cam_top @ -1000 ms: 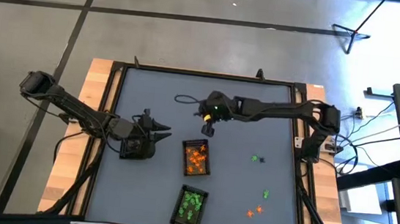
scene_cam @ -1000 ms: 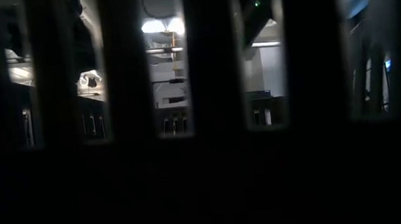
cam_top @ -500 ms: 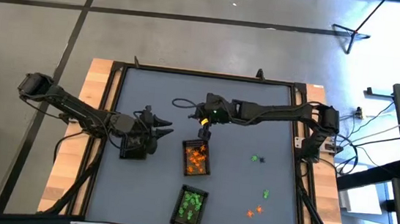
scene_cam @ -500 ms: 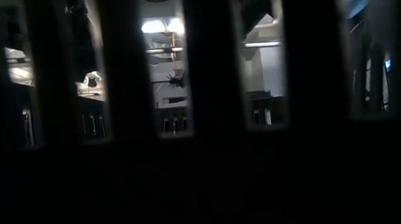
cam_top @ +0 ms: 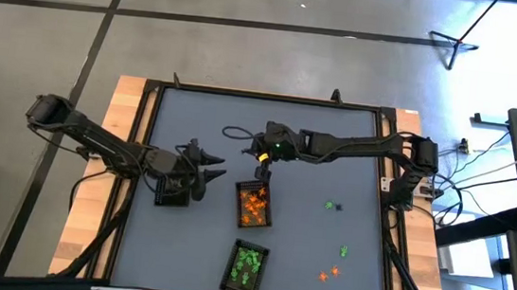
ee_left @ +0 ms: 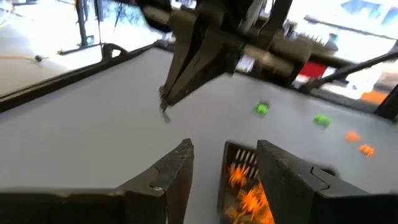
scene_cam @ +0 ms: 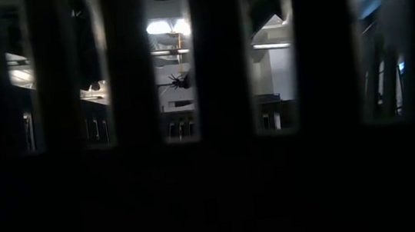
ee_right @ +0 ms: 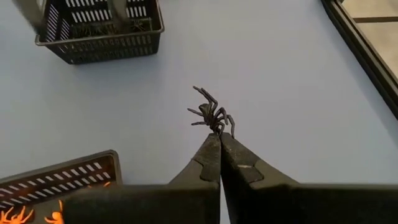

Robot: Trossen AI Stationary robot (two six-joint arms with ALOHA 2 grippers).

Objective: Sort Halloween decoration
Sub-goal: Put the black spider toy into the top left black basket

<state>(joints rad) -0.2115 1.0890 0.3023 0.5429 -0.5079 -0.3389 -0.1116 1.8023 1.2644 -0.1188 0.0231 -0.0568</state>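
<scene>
Grey table, orange-filled tray, green-filled tray

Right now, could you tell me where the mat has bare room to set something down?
The mat is bare along the far edge behind both arms, and in the near left corner below the black tray. The middle is crowded with the orange tray, green tray and both pincers. Loose trinkets dot the near right.

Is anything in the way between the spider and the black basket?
The right gripper holds the spider above bare table. The left gripper hovers by the black basket on the spider's side, partly in the path.
</scene>
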